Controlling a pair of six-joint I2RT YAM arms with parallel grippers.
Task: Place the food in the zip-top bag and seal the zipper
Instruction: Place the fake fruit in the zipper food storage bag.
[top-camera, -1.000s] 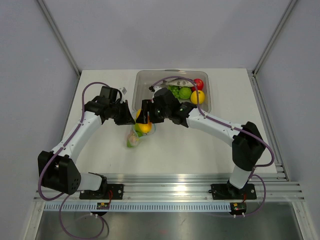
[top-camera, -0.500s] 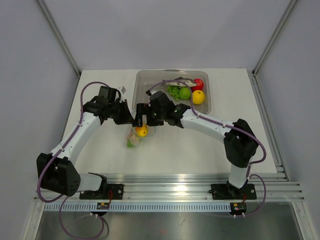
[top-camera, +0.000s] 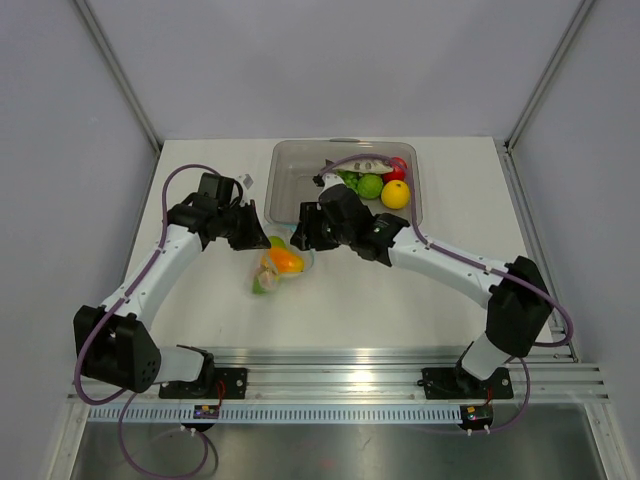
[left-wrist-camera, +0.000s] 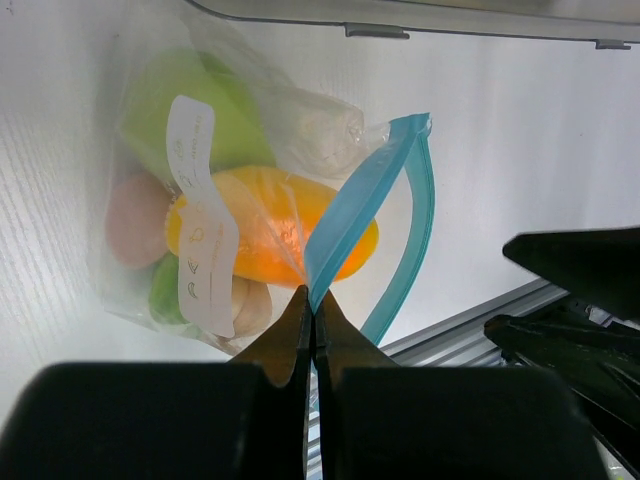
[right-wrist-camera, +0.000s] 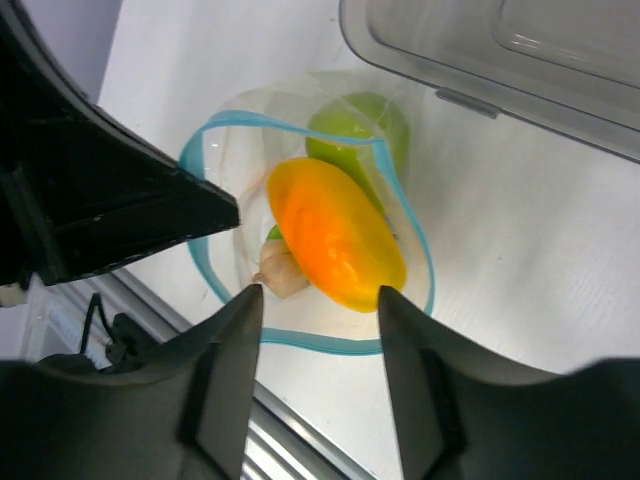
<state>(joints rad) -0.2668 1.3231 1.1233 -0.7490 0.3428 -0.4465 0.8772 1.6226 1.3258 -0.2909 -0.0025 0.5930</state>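
The zip-top bag (top-camera: 272, 270) lies on the white table with its mouth held wide. My left gripper (left-wrist-camera: 312, 296) is shut on the near side of the blue zipper (left-wrist-camera: 350, 215); from above this gripper (top-camera: 260, 237) sits at the bag's left. Inside the bag are an orange mango (right-wrist-camera: 335, 235), a green pear (left-wrist-camera: 185, 105), a pinkish egg (left-wrist-camera: 135, 215) and a pale bulb-shaped piece (right-wrist-camera: 285, 270). My right gripper (right-wrist-camera: 318, 298) hovers open just above the zipper loop (right-wrist-camera: 300, 338), empty, with the mango beyond its fingertips. In the top view it (top-camera: 298, 237) is at the bag's upper right.
A clear grey tray (top-camera: 295, 185) stands behind the bag, holding green grapes (top-camera: 348, 182), a lime (top-camera: 371, 186), a red fruit (top-camera: 398, 167) and a yellow fruit (top-camera: 395, 194). Its rim (right-wrist-camera: 520, 60) is close to the bag. An aluminium rail runs along the table's near edge.
The right gripper let go of the mango, which now lies in the bag, and pulled back up and to the right. The left gripper kept its hold on the zipper.
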